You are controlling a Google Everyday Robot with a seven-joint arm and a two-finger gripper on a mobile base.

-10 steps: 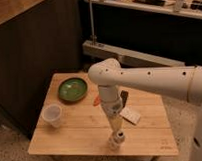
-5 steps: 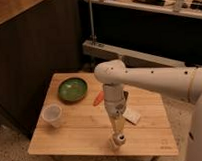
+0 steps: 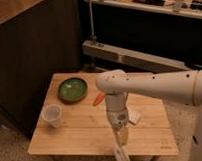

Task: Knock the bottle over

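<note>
My gripper point(image 3: 120, 134) hangs down from the white arm point(image 3: 144, 86) over the front part of the wooden table point(image 3: 76, 133). The small whitish bottle point(image 3: 120, 155) is just below the gripper at the table's front edge. It is tilted, its lower end pointing toward the front right. The gripper is right above its upper end; I cannot tell whether they touch.
A green bowl point(image 3: 72, 89) sits at the back left of the table. A translucent plastic cup point(image 3: 52, 115) stands at the left. An orange object point(image 3: 98, 98) lies by the bowl. A flat white block point(image 3: 132, 116) lies right of the gripper. A dark cabinet stands behind.
The arm has shifted slightly right and toward the front. The bottle, upright under the gripper before, now leans over at the table's front edge.
</note>
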